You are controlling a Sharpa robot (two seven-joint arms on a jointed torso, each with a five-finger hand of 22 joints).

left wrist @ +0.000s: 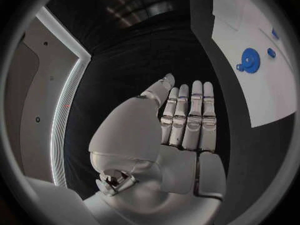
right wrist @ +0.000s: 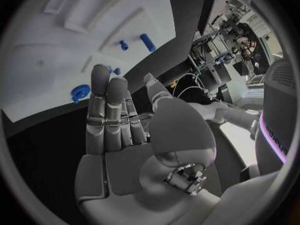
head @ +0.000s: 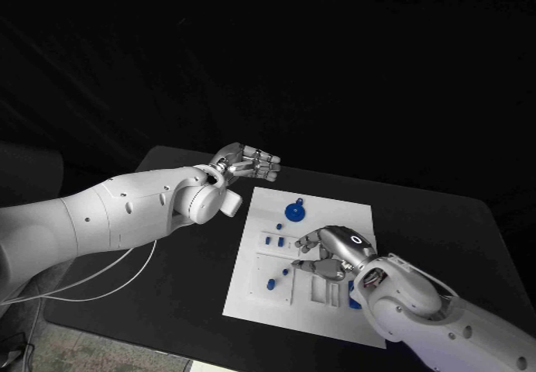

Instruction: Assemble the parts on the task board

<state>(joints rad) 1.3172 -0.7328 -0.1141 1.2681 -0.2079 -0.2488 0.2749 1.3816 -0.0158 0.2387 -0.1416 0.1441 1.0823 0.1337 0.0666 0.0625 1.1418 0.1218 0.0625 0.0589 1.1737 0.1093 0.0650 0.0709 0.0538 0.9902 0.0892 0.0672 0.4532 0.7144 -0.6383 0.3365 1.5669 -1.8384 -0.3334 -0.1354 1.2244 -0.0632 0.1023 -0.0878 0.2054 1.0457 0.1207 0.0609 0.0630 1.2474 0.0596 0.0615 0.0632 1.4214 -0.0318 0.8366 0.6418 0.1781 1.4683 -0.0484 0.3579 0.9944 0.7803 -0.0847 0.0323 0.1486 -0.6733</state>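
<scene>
The white task board [head: 335, 217] lies in the middle of the black table. A round blue part [head: 295, 211] sits near its far end, and a small blue piece [head: 272, 284] lies near its left edge. My right hand [head: 331, 252] hovers over the board's middle with its fingers extended and nothing in them. In the right wrist view the right hand [right wrist: 119, 120] reaches toward the board [right wrist: 75, 40], where two short blue pegs [right wrist: 147, 42] and a blue piece [right wrist: 80, 92] lie. My left hand [head: 248, 164] is off the board's far left corner, empty; in the left wrist view its fingers [left wrist: 187, 117] are straight.
More blue pieces [head: 355, 298] lie on the board beside my right forearm. In the left wrist view the round blue part [left wrist: 250, 61] and a small blue piece [left wrist: 271, 52] lie on the board [left wrist: 244, 20]. Black table [head: 447, 225] surrounds the board.
</scene>
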